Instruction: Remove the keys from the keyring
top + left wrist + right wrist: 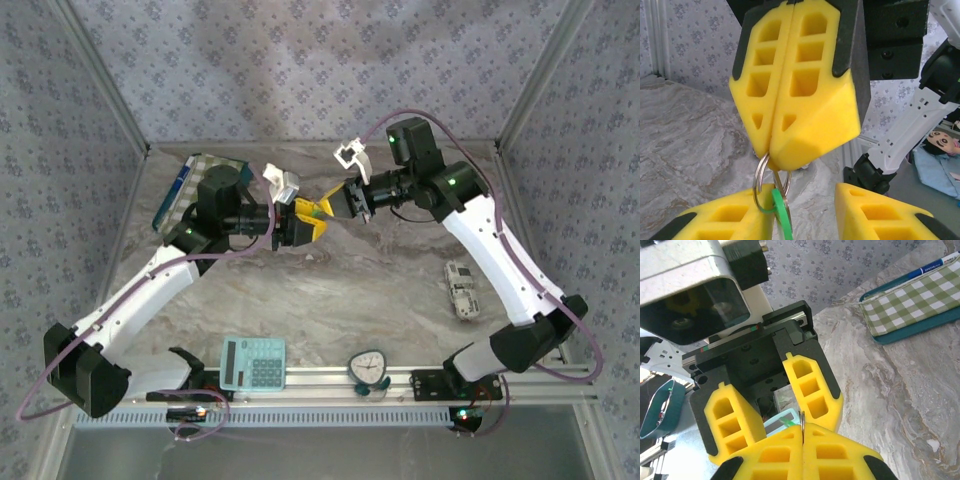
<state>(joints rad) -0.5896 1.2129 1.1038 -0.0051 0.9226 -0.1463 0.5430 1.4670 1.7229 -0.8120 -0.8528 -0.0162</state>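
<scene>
The tabletop is finished in a grey-and-beige marbled surface, veined with darker streaks. It is enclosed at the back and on both sides by walls covered in a pale lavender-grey material, on which small floral motifs are printed in a regular repeat. Where the back wall is met by the side walls, slanting metal posts are set, one on the left and one on the right. Along the near edge of the tabletop a ribbed aluminium rail is laid from side to side. Soft, diffuse light is spread over the marbled surface and the printed walls.
</scene>
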